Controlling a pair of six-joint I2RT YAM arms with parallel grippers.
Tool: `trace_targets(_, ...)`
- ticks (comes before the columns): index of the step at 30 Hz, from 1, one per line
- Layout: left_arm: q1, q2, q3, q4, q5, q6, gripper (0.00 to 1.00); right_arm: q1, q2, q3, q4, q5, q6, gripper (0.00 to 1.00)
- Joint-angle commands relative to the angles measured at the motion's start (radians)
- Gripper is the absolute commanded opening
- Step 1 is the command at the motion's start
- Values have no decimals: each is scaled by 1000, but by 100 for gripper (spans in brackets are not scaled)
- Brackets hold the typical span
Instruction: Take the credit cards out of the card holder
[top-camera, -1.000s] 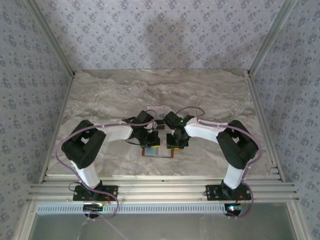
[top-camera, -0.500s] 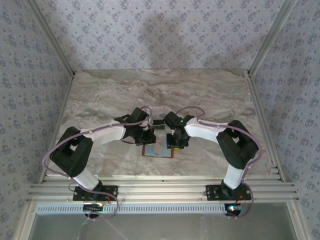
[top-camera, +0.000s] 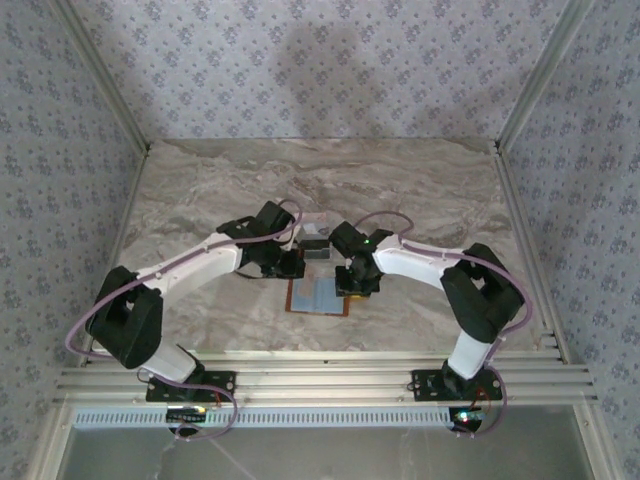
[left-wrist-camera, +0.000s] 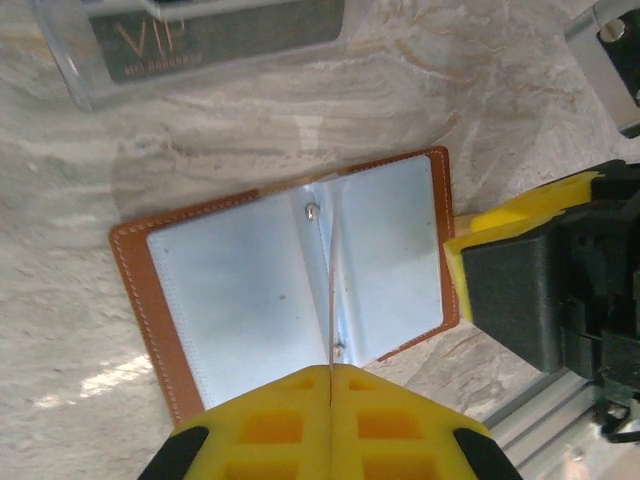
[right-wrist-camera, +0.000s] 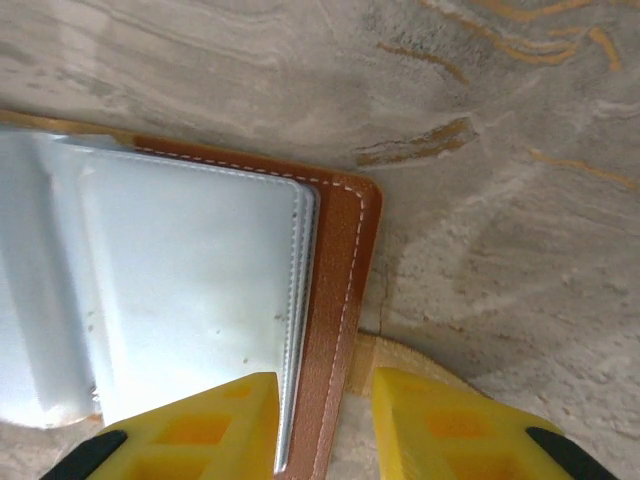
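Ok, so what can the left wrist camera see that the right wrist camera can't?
Left wrist: the dark VIP card beyond the card holder, the holder's whole open spread, the left gripper shut. Right wrist: close up, the right gripper open astride the holder's stitched brown edge. Both: the holder's pale lining, the marble table, part of the right gripper.

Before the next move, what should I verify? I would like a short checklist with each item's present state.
1. Card holder lies open, flat on the table: ok.
2. Left end effector shut on an edge-on credit card: ok.
3. Right end effector astride the holder's rim, jaws apart: ok.
4. Rim firmly pinned: cannot tell.
5. Remaining pockets empty: cannot tell.
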Motion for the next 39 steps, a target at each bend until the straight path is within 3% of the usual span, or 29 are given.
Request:
trace_targets(1, 5, -22, 59, -120, -81, 159, 0, -9, -60, 4, -39, 8, 5, 34)
trace_targets(8, 6, -1, 179, -161, -151, 445, 0, -34, -137, 17, -72, 9, -5, 35)
trace_targets(21, 9, 147, 445, -340, -117, 1212, 0, -118, -241, -44, -102, 22, -35, 34)
trace_targets(30, 32, 333, 695, -442, -144, 1423, 0, -138, -258, -77, -92, 19, -35, 34)
trace_targets(39, 95, 535, 1019, -585, -137, 1496, 0, -160, -271, -104, -85, 10, -30, 34)
